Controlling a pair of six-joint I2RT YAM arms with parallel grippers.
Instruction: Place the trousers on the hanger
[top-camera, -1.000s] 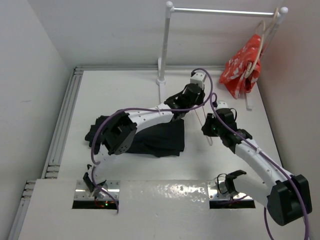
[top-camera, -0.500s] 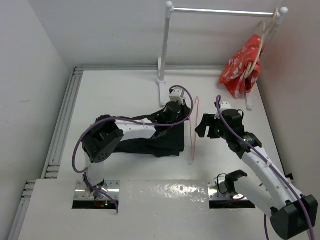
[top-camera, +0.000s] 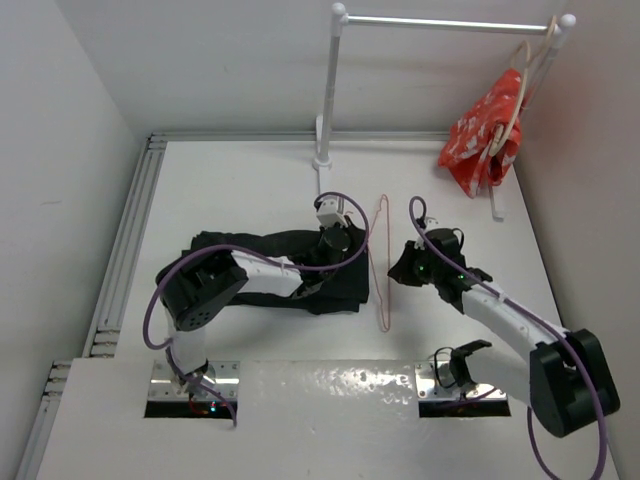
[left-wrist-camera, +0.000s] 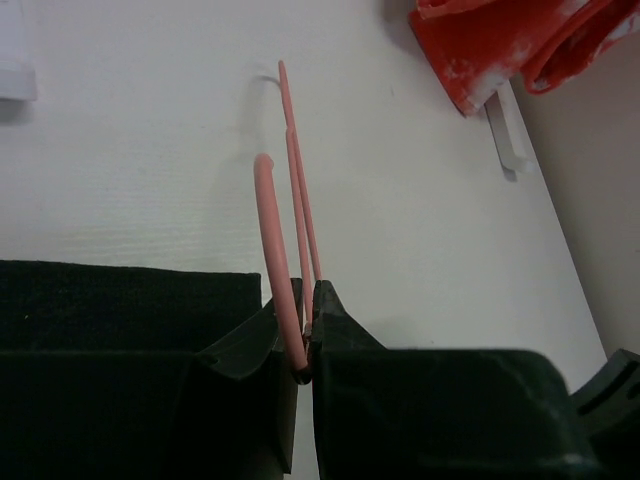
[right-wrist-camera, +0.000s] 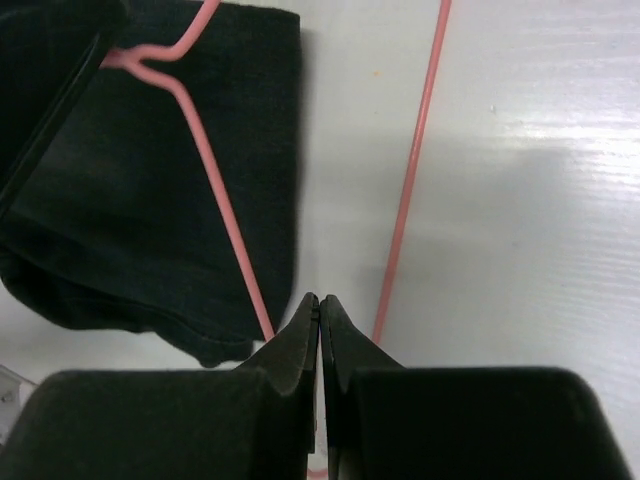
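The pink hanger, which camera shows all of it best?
The top external view: there the whole hanger shows, narrow, by the trousers. The left wrist view shows it edge-on, pinched in the left gripper. The right wrist view shows only some stretches of its wire.

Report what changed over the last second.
The left end effector, shut on the thin pink wire hanger, pulled back left and nearer, carrying it to the right edge of the black trousers. The right end effector shifted slightly left and is now shut between the wires. The trousers and the red patterned cloth on the rail stayed.
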